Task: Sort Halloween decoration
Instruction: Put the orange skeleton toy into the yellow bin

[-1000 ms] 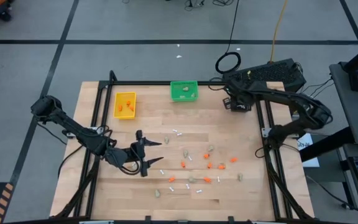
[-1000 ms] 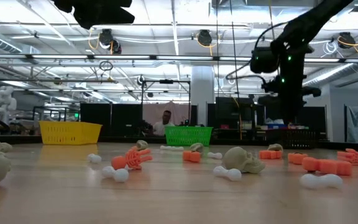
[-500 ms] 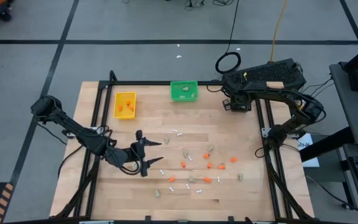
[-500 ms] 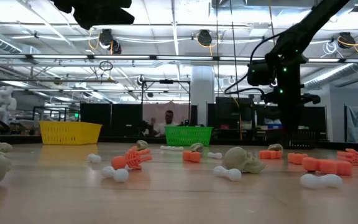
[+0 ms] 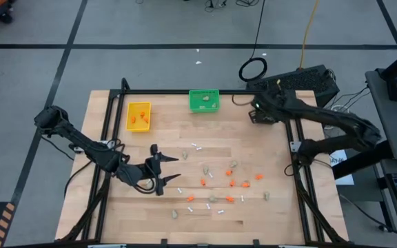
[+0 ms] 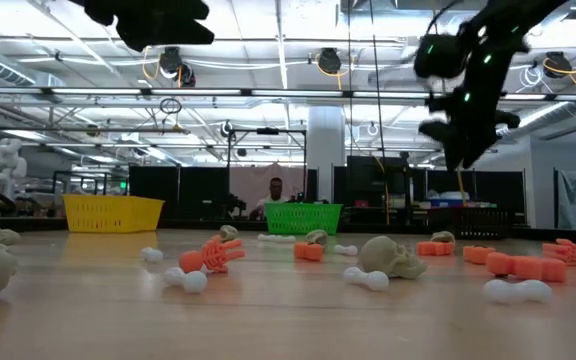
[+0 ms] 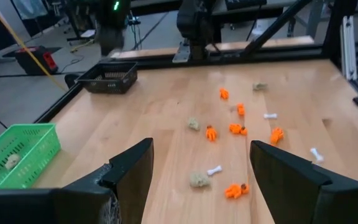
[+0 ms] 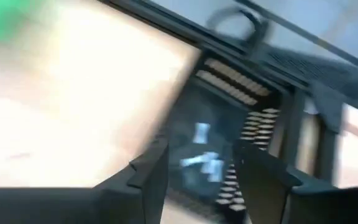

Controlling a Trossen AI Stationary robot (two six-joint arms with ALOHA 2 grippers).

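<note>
The Halloween decoration (image 5: pixel 226 182) lies loose on the wooden table, spread over its middle and right part. The orange bits (image 5: pixel 231 183) look like small skeleton figures and lie flat, some close together. The beige-grey lumps (image 6: pixel 392 257) look like small skulls and rest on their side. The white sticks (image 6: pixel 367 279) look like little bones and lie flat between the others. Some orange pieces (image 5: pixel 140 118) are in the yellow bin, some lumps are in the green bin, and some white pieces (image 8: pixel 204 162) are in the black bin.

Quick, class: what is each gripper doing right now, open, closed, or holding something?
Left gripper: open, empty, over the table.
Right gripper: open, empty, above the black bin.
</note>
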